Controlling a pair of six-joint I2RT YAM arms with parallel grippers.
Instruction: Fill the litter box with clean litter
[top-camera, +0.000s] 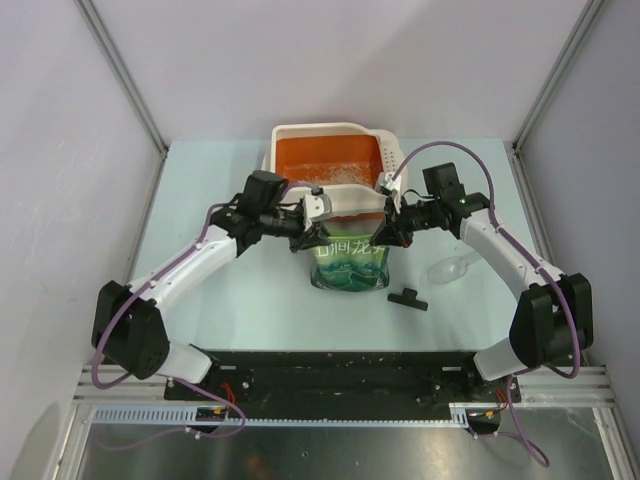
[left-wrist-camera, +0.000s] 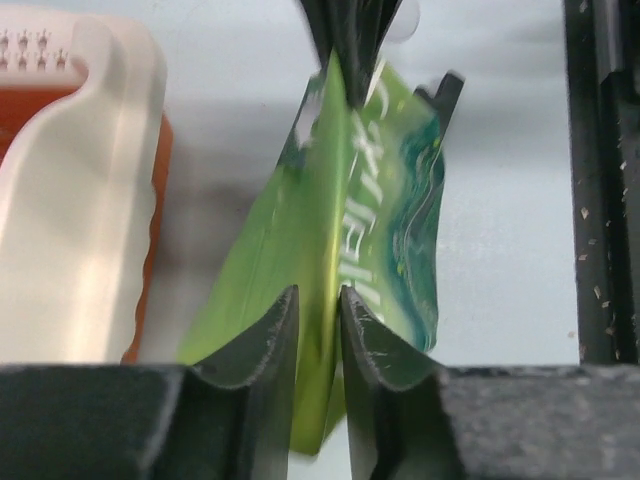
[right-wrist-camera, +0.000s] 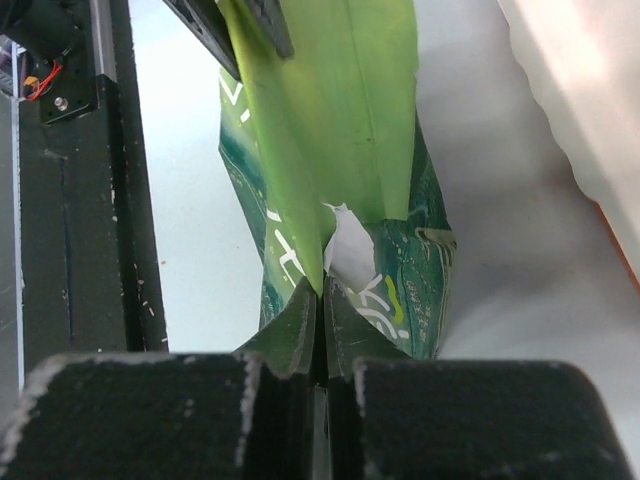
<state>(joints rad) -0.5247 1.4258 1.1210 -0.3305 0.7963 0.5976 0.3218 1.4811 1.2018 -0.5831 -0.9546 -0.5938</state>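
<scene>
While right gripper (right-wrist-camera: 320, 292) pinches the green pouch (top-camera: 350, 265), the litter box (top-camera: 320, 128) lies just beyond.

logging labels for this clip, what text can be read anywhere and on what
Pouch, top view: a row of large white Chinese characters on its green front, cut off at both ends and too blurred to quote reliably.
Pouch, both wrist views: only cut-off white strokes seen edge-on, not readable.
Litter box, scoop, black piece: no text visible.
</scene>
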